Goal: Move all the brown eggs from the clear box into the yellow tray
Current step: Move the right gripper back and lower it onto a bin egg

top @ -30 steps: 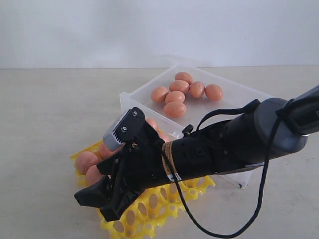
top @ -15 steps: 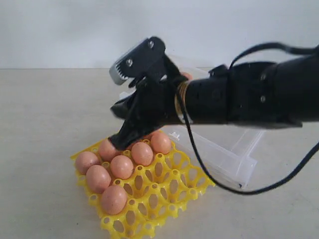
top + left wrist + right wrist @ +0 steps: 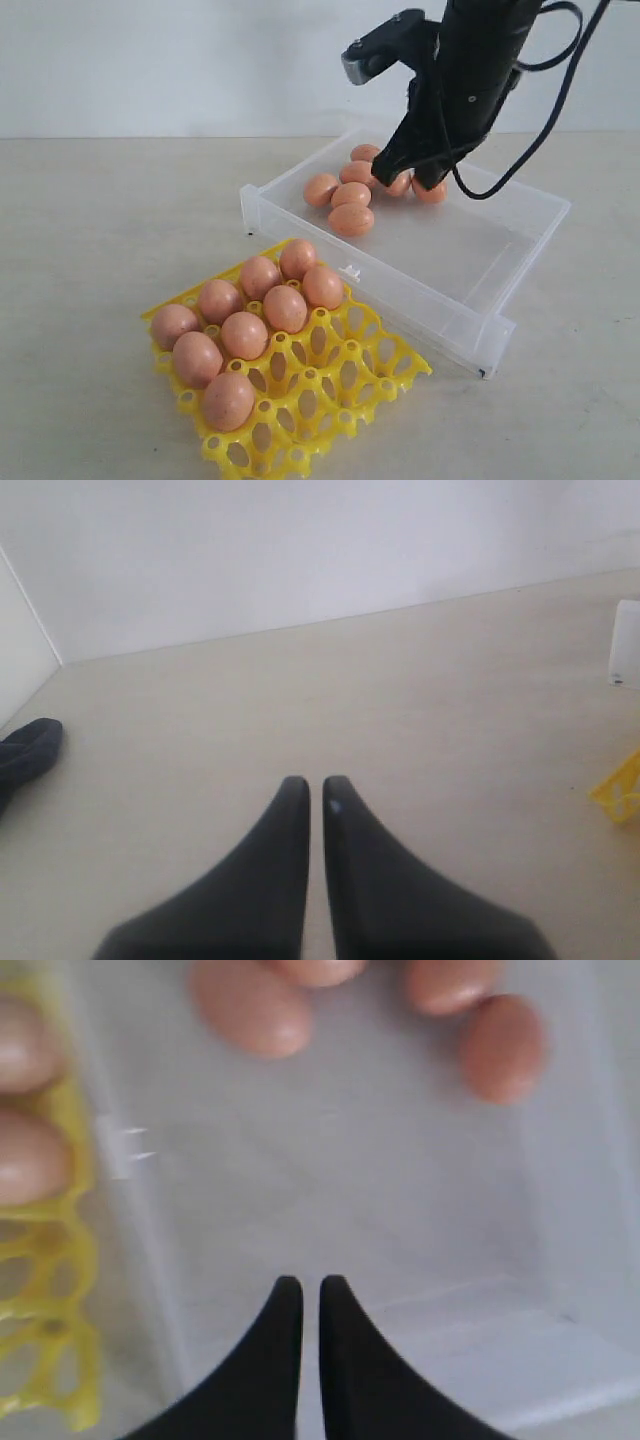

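well above the clear box, closed right gripper (image 3: 405, 172)

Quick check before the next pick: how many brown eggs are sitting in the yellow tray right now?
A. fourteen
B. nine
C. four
B: nine brown eggs sit in cups of the yellow tray, in two rows of four plus a single egg in the next row towards the camera.
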Action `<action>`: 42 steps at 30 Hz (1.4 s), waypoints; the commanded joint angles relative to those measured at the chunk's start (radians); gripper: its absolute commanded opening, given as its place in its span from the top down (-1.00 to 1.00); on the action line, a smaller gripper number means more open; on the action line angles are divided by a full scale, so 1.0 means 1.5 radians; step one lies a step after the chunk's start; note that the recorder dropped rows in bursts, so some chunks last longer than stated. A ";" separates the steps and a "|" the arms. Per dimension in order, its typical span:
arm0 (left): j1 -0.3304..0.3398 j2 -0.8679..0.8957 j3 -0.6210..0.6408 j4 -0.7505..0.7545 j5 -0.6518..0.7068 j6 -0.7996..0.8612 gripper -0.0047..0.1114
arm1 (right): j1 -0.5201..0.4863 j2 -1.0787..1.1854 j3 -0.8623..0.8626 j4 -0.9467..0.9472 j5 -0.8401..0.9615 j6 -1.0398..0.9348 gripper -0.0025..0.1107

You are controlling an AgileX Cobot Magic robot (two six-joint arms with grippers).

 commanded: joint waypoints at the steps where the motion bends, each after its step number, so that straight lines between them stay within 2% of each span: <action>1: 0.001 -0.002 0.002 0.001 0.000 -0.003 0.85 | -0.028 0.051 -0.063 0.155 0.036 -0.296 0.93; 3: 0.001 -0.002 0.002 0.001 0.000 -0.003 0.85 | -0.028 0.056 -0.067 0.138 -0.004 -0.397 0.92; 5: 0.001 -0.002 0.002 0.001 0.000 -0.003 0.85 | -0.028 0.061 -0.067 0.135 -0.036 -0.472 0.78; 9: 0.001 -0.002 0.002 0.001 0.000 -0.003 0.85 | -0.028 0.085 -0.068 0.135 -0.084 -0.557 0.16; 12: 0.001 -0.002 0.002 0.001 0.000 -0.003 0.85 | -0.028 0.116 -0.068 0.136 -0.128 -0.566 -0.08; 16: 0.001 -0.002 0.002 0.001 0.000 -0.003 0.85 | -0.028 0.158 -0.068 0.158 -0.166 -0.574 -0.06; 23: 0.001 -0.002 0.002 0.001 0.000 -0.003 0.85 | -0.028 0.202 -0.068 0.172 -0.225 -0.668 -0.06; 30: 0.001 -0.002 0.002 0.001 0.000 -0.003 0.85 | -0.028 0.234 -0.068 0.199 -0.321 -0.676 -0.06; 39: 0.001 -0.002 0.002 0.001 0.000 -0.003 0.85 | -0.028 0.274 -0.068 0.222 -0.310 -0.676 -0.06; 42: 0.001 -0.002 0.002 0.001 0.000 -0.003 0.85 | -0.028 0.280 -0.068 0.230 -0.311 -0.676 0.07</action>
